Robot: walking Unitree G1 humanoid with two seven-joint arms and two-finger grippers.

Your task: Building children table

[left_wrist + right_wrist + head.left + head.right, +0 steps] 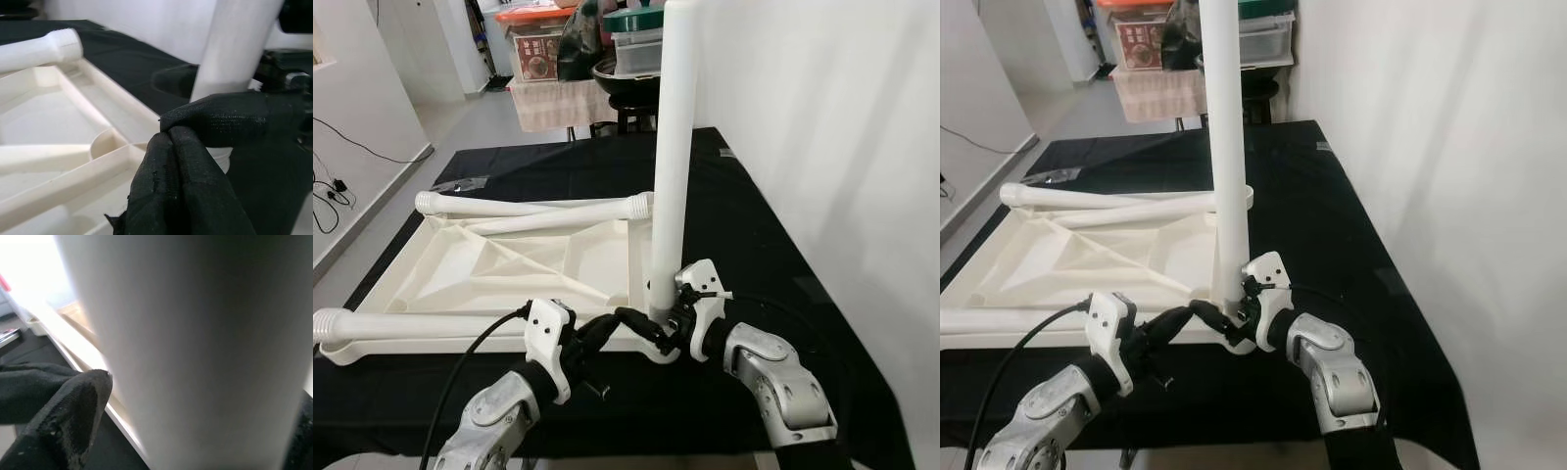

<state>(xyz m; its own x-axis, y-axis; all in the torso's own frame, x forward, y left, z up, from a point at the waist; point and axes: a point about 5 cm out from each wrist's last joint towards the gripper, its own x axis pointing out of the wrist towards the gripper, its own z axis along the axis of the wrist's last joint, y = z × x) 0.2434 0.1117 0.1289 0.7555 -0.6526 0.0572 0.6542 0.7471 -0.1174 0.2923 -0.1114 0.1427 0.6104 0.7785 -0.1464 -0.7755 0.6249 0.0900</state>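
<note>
While the upright leg serves as landmark, each entry below is placed relative to it.

Left eye view, table top: the white table top [509,269] lies upside down on the black cloth [734,225]; the upright leg [671,166] stands at its near right corner socket, long axis vertical.
Left eye view, spare legs: one loose leg [533,206] lies across the far edge of the table top, another [421,323] along its near edge, both to the left of the upright leg.
Left eye view, right gripper: the right gripper [683,315] sits at the foot of the upright leg, fingers closed around its base; this arm is the farther one.
Left eye view, left gripper: the left gripper [646,328] reaches in from the left, tips meeting the right gripper's finger in front of the leg.

Right eye view, backdrop: a white wall [1430,147] rises to the right of the upright leg; storage boxes [1263,34] stand far behind it.

Left wrist view, fingers: the two black fingers [195,161] are pressed together with no gap, touching the right gripper's finger, holding nothing.

Right wrist view, grip: the leg lies directly against the pad [73,406].

Judgement, next move: seating or twisting the leg depends on its vertical axis staying centred over the socket.
</note>
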